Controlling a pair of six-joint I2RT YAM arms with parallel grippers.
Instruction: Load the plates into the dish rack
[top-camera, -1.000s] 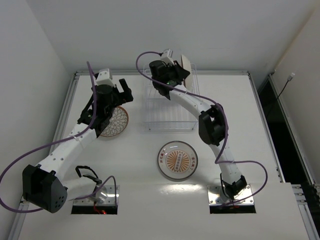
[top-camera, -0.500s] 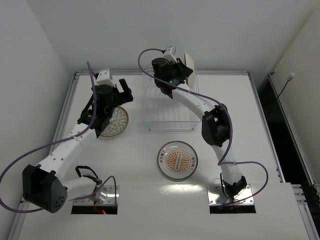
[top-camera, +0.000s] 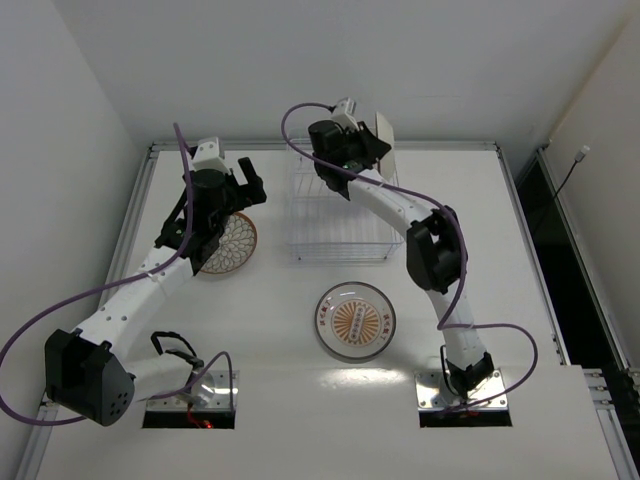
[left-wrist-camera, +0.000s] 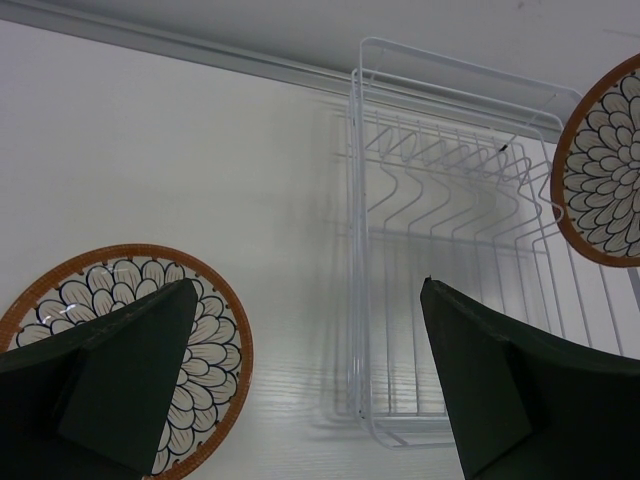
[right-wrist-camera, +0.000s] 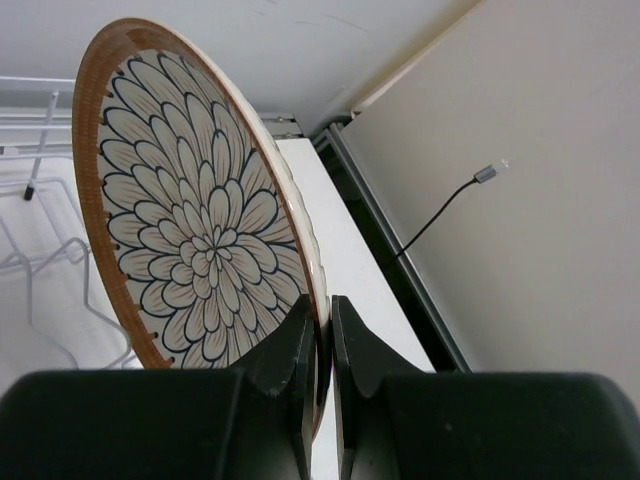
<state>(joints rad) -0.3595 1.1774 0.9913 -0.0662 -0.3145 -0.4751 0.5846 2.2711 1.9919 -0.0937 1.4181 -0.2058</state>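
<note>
Well, nearest to my bases the sunburst plate (top-camera: 354, 320) lies flat and face up on the desk (top-camera: 500, 260), well apart from both arms. Further out on the left the petal plate (top-camera: 232, 245) lies flat too, and my left jaws hover over it, spread wide and holding nothing. Beyond is the dish rack (top-camera: 335, 215); no plate is in its slots yet (the left wrist view shows all dividers bare). At its far right corner my right jaws are pinched narrow on the rim of the third plate (right-wrist-camera: 190, 230), which stands on edge with its patterned face toward the rack. I cannot tell if it touches the wires. I judge that the first plate is being loaded. The next move calls for lowering it edge first between two dividers, and opening only when the wires carry it.
</note>
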